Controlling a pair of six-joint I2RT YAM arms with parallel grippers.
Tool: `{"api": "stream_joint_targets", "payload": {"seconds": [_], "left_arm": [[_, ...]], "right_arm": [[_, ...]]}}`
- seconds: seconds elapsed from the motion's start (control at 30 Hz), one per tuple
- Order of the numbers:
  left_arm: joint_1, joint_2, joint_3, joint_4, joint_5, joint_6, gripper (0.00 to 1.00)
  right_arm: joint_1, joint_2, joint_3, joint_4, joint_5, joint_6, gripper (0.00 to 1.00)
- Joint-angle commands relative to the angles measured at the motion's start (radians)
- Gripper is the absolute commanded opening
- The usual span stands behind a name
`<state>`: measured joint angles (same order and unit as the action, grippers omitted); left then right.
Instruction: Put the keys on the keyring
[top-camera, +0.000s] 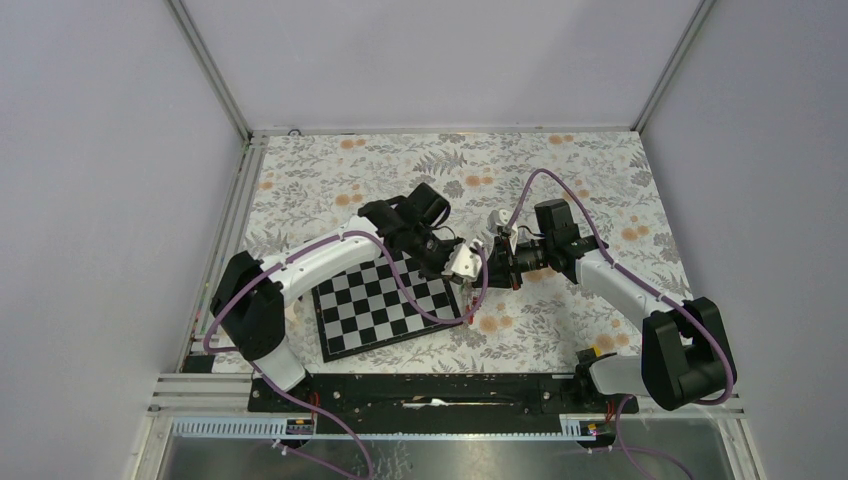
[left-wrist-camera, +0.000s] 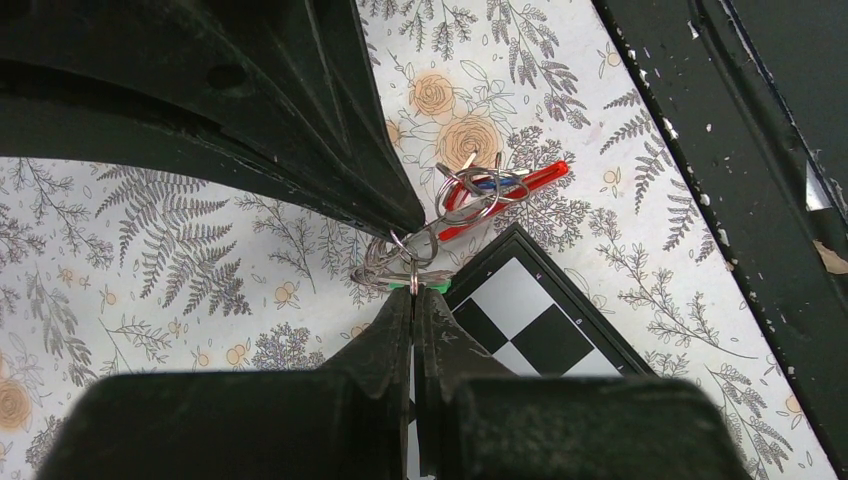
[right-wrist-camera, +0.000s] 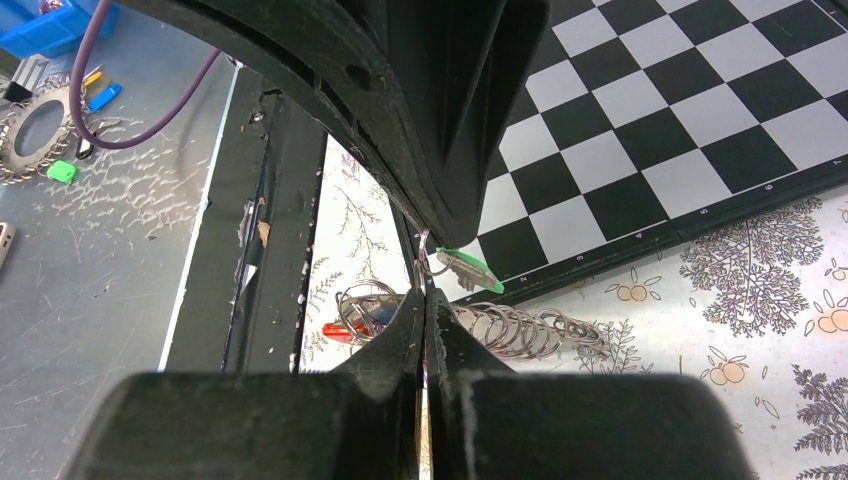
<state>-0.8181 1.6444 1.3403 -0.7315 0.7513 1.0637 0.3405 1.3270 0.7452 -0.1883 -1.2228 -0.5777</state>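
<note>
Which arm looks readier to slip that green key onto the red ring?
Probably left: the left gripper, shut, pinches the green key near the red keyring; the right gripper just holds wire rings.

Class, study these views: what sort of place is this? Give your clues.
Probably a robotics lab work cell: left arm and right arm bolted to one rail, plain walls on an aluminium frame.

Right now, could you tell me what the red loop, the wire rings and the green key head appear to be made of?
Red loop: smooth and glossy, so coated metal or hard plastic; I cannot tell which.
Wire rings: likely bare steel, thin, silvery, with bright glints.
Green key head: probably plastic, flat, opaque, evenly coloured.
</note>
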Motion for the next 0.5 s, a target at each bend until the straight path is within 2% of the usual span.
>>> {"api": "stream_joint_targets", "payload": {"seconds": [0.0,0.47], "left_arm": [[-0.007,-0.007,0.058,0.033,0.044,-0.020,0.00],[-0.007,0.012,0.067,0.034,0.045,-0.031,0.00]], "right_arm": [[0.006,0.014,0.020,0.008,0.026,-0.013,0.00],[0.006,0.011,0.021,0.002,0.032,-0.017,0.00]]}}
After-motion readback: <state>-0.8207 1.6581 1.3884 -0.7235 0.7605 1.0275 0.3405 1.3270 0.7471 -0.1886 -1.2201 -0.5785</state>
